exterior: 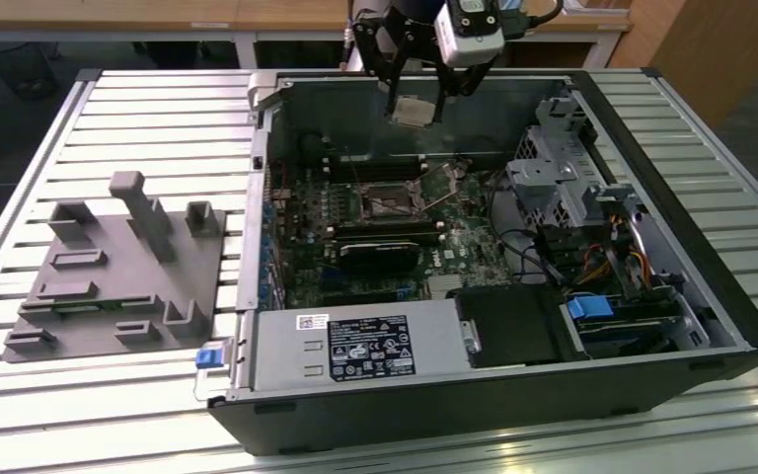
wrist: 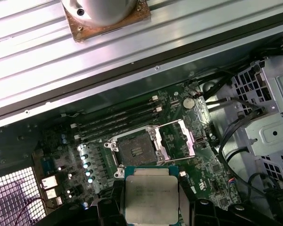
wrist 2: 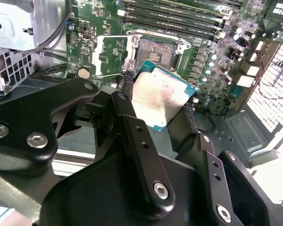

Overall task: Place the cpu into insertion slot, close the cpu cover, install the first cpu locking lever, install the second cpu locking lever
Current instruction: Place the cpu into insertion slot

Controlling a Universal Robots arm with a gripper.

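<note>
Exterior view: the end effector [exterior: 416,107] pinches the cpu [exterior: 414,112] over the open case [exterior: 485,415], at twelve o'clock from the insertion slot [exterior: 387,200].

Second wrist view: the slot [wrist 2: 156,55] lies bare (cpu cover [wrist 2: 111,54] swung open).

First wrist view: the cpu [wrist: 151,200] hangs short of the slot [wrist: 137,149]. Step one, placement, is in hand and likely needs square alignment.

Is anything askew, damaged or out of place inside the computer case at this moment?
Nothing stands out. The gripper holds the cpu over the open case. The insertion slot is bare, and the cpu cover lies swung open beside it, with no visible damage.
</note>
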